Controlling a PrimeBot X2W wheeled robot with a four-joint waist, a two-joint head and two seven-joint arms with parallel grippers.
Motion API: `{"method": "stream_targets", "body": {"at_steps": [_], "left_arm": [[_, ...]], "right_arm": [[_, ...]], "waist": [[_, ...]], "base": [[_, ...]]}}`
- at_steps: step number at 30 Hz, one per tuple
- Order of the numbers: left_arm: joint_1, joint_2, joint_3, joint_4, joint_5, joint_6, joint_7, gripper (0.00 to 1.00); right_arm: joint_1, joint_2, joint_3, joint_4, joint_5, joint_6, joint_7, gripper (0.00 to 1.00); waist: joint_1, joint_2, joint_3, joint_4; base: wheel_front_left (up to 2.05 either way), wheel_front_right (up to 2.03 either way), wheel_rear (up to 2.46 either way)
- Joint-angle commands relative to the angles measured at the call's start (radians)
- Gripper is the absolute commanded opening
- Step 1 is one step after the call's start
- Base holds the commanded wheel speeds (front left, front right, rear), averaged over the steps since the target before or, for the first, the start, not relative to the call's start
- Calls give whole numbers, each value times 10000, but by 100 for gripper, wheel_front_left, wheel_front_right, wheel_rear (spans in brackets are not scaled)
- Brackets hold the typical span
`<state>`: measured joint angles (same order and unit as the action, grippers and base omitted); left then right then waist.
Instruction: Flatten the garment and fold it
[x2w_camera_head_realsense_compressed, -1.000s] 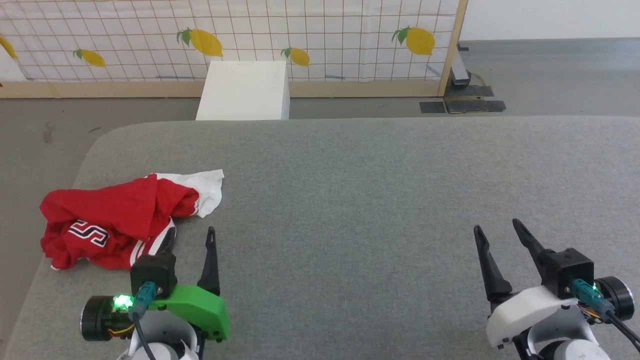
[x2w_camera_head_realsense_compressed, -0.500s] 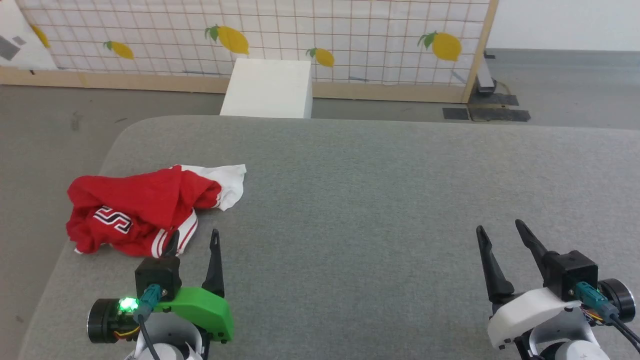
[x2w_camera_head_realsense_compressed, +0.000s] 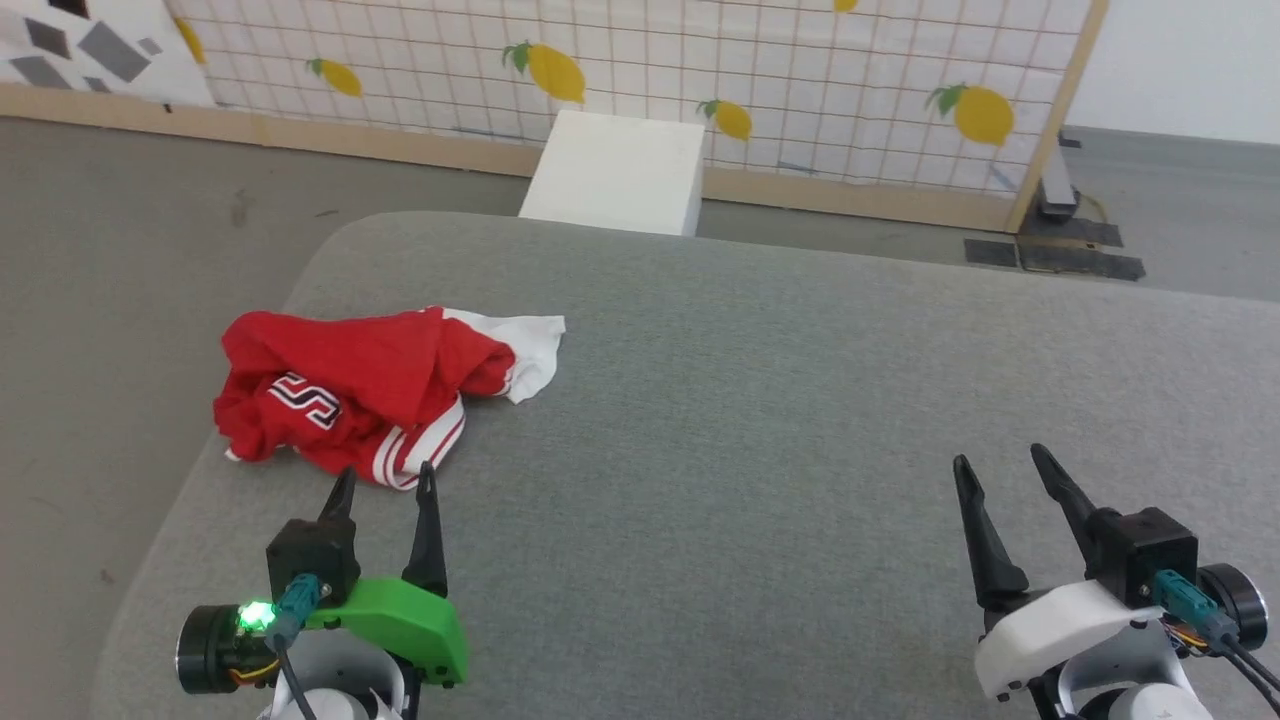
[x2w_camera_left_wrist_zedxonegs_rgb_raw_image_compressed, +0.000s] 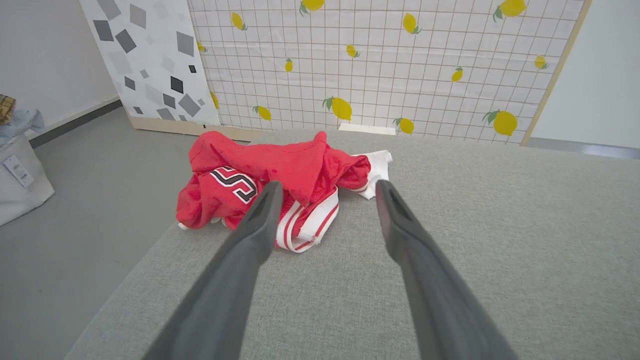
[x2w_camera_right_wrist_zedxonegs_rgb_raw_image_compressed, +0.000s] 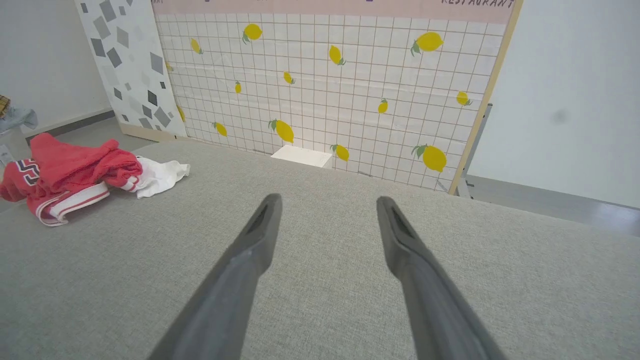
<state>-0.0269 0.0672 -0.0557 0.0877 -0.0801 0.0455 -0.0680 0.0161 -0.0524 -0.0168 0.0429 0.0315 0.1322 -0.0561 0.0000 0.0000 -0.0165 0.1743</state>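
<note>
Currently the garment (x2w_camera_head_realsense_compressed: 350, 385) lies as a crumpled red heap on the grey padded surface (x2w_camera_head_realsense_compressed: 760, 420), near its far left corner and close to the left edge. Black, white-outlined lettering (x2w_camera_head_realsense_compressed: 305, 398) faces up on the heap's left part. A white sleeve (x2w_camera_head_realsense_compressed: 530, 345) spreads from its right end, and a red-and-white striped trim (x2w_camera_head_realsense_compressed: 420, 450) forms its near edge. My left gripper (x2w_camera_head_realsense_compressed: 386, 472) has its fingers parted and holds nothing, the tips pointing out level well above the surface, short of that trim. In the left wrist view one finger overlaps the cloth, but does not touch it. My right gripper (x2w_camera_head_realsense_compressed: 999, 456) is likewise spread and empty, over bare surface well apart from the garment. Beyond the surface stand a white box (x2w_camera_head_realsense_compressed: 615, 175) and a lemon-patterned grid panel (x2w_camera_head_realsense_compressed: 820, 90).
</note>
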Motion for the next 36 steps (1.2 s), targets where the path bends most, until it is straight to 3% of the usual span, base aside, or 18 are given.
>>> {"method": "stream_targets", "body": {"at_steps": [1, 36], "left_arm": [[-226, 92, -51, 65, -60, 85, -129, 100], [-341, 481, -467, 718, -854, 690, -876, 100]], "right_arm": [[-151, 6, -11, 61, 102, -5, -127, 100], [-365, 12, -21, 611, 422, -9, -830, 100]], "waist": [[0, 0, -14, 235], [0, 0, -118, 2223]], "base": [[0, 0, 0], [0, 0, 0]]}}
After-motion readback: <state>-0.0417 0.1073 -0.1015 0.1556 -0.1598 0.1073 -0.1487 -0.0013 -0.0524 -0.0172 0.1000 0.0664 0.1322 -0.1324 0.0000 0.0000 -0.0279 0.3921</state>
